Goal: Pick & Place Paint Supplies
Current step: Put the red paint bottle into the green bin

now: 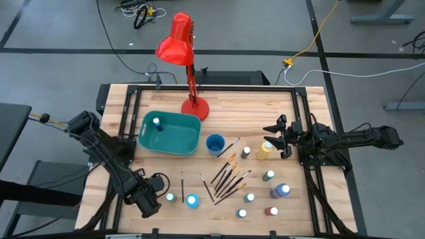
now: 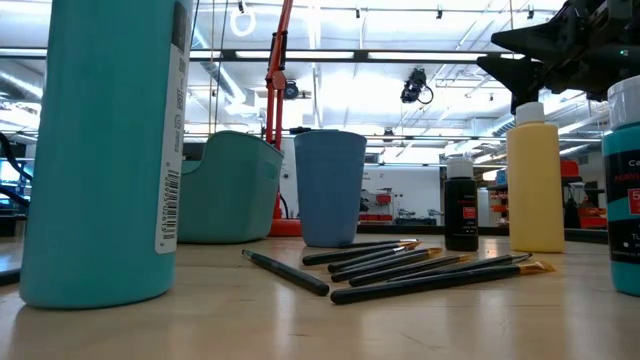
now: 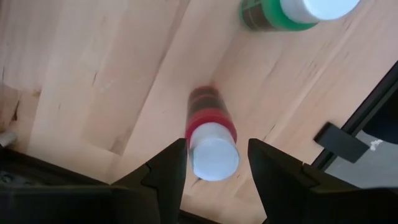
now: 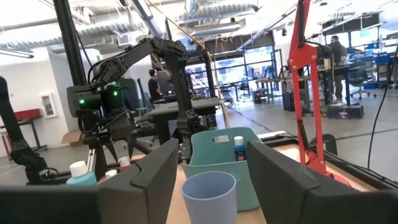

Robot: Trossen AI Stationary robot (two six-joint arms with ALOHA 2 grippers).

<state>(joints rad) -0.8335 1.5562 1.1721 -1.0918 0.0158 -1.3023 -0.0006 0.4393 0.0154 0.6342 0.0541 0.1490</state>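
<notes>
A red paint bottle (image 3: 210,118) with a white cap stands upright on the wood table. My left gripper (image 3: 217,146) is straight above it, pointing down and open, one finger on each side of the cap; I see no touch. In the high view this gripper (image 1: 156,192) is at the near left and hides the red bottle. A green bottle (image 3: 280,14) stands close by. My right gripper (image 1: 275,136) waits open and level at the table's right, next to the yellow bottle (image 1: 265,150). Several brushes (image 1: 229,178) lie flat in the middle.
A teal bin (image 1: 174,141) holding one blue bottle (image 1: 157,123) sits at the far left, with a blue cup (image 1: 214,144) beside it. The base of a red lamp (image 1: 194,107) stands behind them. More small bottles (image 1: 269,194) are scattered at the near right. A black frame rail (image 3: 339,140) runs along the table's edge.
</notes>
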